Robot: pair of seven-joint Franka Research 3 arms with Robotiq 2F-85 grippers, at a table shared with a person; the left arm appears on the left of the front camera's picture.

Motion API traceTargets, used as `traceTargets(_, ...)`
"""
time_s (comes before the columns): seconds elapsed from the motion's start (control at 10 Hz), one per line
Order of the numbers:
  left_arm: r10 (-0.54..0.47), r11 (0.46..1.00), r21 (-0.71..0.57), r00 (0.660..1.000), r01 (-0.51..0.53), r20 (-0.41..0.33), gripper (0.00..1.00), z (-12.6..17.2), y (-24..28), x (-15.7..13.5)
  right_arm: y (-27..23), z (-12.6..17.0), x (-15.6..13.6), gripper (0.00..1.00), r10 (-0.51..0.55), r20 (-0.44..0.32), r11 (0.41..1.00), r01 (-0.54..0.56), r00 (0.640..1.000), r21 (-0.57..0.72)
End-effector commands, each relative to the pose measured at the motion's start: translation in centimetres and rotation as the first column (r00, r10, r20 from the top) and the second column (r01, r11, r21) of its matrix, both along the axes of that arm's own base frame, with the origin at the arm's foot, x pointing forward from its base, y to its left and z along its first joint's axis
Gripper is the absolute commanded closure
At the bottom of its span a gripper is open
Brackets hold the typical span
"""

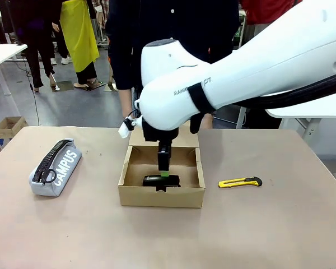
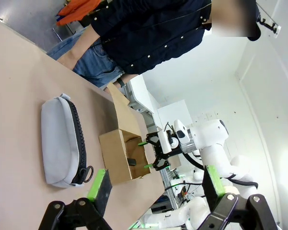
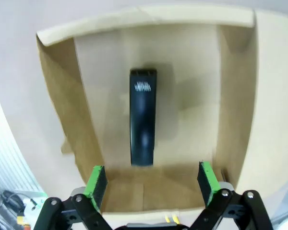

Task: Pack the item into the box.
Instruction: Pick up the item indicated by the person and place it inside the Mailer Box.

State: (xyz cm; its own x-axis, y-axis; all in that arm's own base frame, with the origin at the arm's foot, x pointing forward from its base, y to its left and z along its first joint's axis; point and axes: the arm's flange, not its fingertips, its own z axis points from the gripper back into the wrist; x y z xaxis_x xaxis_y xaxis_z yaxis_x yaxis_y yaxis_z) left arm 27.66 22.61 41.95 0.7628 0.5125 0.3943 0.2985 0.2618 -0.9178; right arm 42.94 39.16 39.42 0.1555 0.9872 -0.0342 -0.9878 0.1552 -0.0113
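The black stapler (image 1: 161, 180) lies flat on the floor of the open brown box (image 1: 157, 196) at mid-table. My right gripper (image 1: 164, 170) hangs inside the box just above the stapler. In the right wrist view the stapler (image 3: 143, 117) lies lengthwise between the box walls (image 3: 57, 96), apart from my right gripper (image 3: 151, 182), which is open with nothing between its green pads. My left gripper (image 2: 157, 184) is open and empty, well off to the side. From there I see the box (image 2: 113, 153) and the right gripper (image 2: 151, 154) over it.
A grey "CAMPUS" zip pouch (image 1: 56, 167) lies left of the box, and a yellow utility knife (image 1: 240, 182) lies right of it. The box's flap (image 2: 122, 110) stands up on the far side. A person (image 1: 123, 50) stands at the far table edge behind the box.
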Motion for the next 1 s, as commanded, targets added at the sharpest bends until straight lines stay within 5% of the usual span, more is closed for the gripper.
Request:
traceTargets(0.0, 0.007, 1.0, -0.009, 1.0, -0.006, 0.029, 0.0, 0.2, -0.1, 0.0, -8.5, 4.8, -1.5, 0.0, -0.083, -0.049, 0.988, 0.088, 0.995, 0.124)
traceTargets(0.2, 0.007, 1.0, -0.009, 1.0, -0.006, 0.029, 0.0, 0.2, -0.1, 0.0, -18.6, 8.5, -3.7, 0.0, -0.257, -0.156, 0.912, 0.293, 0.954, 0.288)
traceTargets(0.3, 0.007, 1.0, -0.009, 1.0, -0.006, 0.029, 0.0, 0.2, -0.1, 0.0, -24.1, 9.1, -4.6, 0.0, -0.41, -0.257, 0.807, 0.48, 0.875, 0.345)
traceTargets(0.4, 0.007, 1.0, -0.009, 1.0, -0.006, 0.029, 0.0, 0.2, -0.1, 0.0, -29.0, 8.9, -5.6, 0.0, -0.488, -0.374, 0.668, 0.613, 0.789, 0.422)
traceTargets(0.6, 0.007, 1.0, -0.009, 1.0, -0.006, 0.029, 0.0, 0.2, -0.1, 0.0, -37.8, 7.8, -8.5, 0.0, -0.558, -0.633, 0.275, 0.839, 0.536, 0.469)
traceTargets(0.7, 0.007, 1.0, -0.009, 1.0, -0.006, 0.029, 0.0, 0.2, -0.1, 0.0, -42.4, 6.1, -10.9, 0.0, -0.498, -0.769, 0.023, 0.892, 0.401, 0.451)
traceTargets(0.9, 0.007, 1.0, -0.009, 1.0, -0.006, 0.029, 0.0, 0.2, -0.1, 0.0, -46.9, 2.3, -13.8, 0.0, -0.373, -0.884, -0.251, 0.887, 0.282, 0.388)
